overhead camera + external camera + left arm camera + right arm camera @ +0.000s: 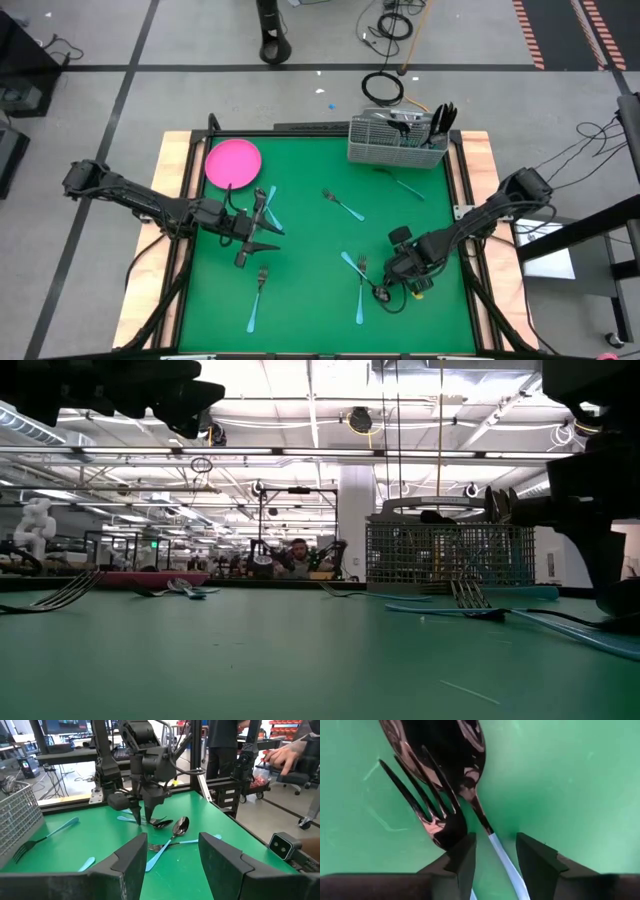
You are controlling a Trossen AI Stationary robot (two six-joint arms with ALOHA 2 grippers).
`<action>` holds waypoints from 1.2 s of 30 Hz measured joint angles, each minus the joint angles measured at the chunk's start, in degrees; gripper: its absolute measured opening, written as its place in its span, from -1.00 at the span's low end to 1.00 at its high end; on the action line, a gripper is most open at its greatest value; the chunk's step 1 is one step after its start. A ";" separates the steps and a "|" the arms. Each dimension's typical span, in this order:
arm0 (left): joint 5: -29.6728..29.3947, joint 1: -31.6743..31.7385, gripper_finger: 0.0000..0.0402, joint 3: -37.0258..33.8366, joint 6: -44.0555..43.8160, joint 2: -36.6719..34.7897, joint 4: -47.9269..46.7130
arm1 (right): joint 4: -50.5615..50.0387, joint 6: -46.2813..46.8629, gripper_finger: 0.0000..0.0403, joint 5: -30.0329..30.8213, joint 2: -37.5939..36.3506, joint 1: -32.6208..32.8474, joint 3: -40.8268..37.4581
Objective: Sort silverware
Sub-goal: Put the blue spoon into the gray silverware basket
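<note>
Right gripper (495, 852), fingers apart, low over the green table (310, 250) astride the light-blue handle of a dark-bowled spoon (470, 785) beside a fork (437, 810); best closing squarely on that handle alone; left gripper (170, 862) waiting open.

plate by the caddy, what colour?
Pink; the plate shows best in the high view.
</note>
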 joint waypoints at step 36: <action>-0.12 0.00 -0.10 0.00 0.07 0.00 0.58 | -2.28 20.43 -1.00 27.19 -15.07 -4.42 8.06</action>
